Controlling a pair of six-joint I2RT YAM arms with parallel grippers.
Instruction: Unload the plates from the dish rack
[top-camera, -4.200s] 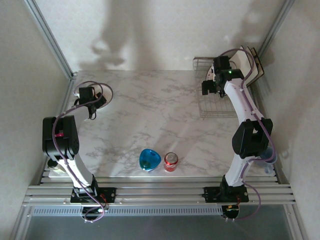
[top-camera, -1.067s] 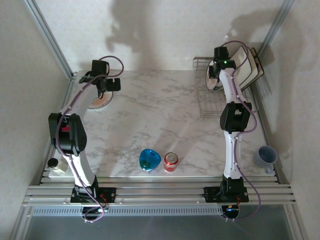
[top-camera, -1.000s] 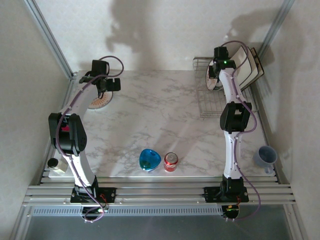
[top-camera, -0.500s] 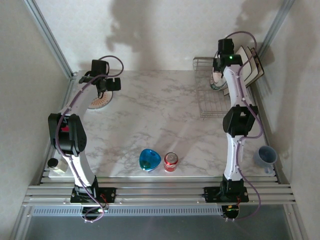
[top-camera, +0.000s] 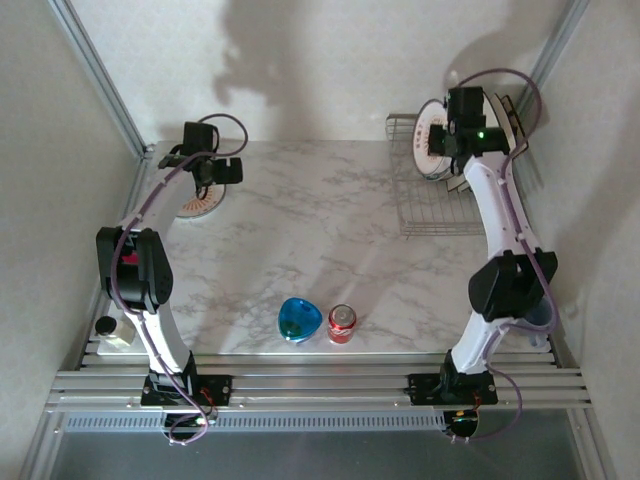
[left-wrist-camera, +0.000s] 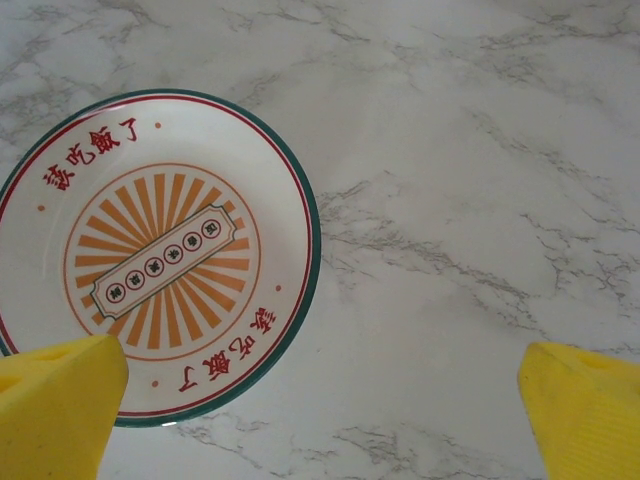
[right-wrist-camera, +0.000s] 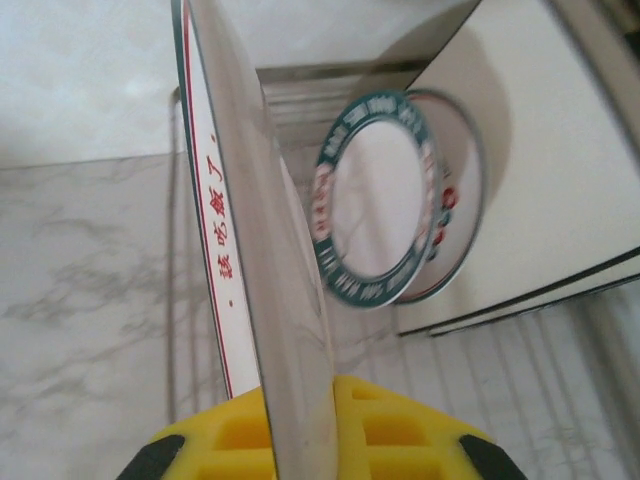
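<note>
R gripper (right-wrist-camera: 300, 425) is clamped on the rim of the held plate (right-wrist-camera: 235, 240), kept upright over the dish rack (top-camera: 430, 215) far end. Risks: w/ an edge-only grip, plate can be slipped or swung in the pads. Racked plate (right-wrist-camera: 375, 210) just beside can be clipped on exit. L gripper (left-wrist-camera: 320, 400) is held wide open over the unloaded plate (left-wrist-camera: 160, 260), flat, well left of the rack.

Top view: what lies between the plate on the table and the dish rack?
Bare marble tabletop separates plate and dish rack, seen in the top view.
</note>
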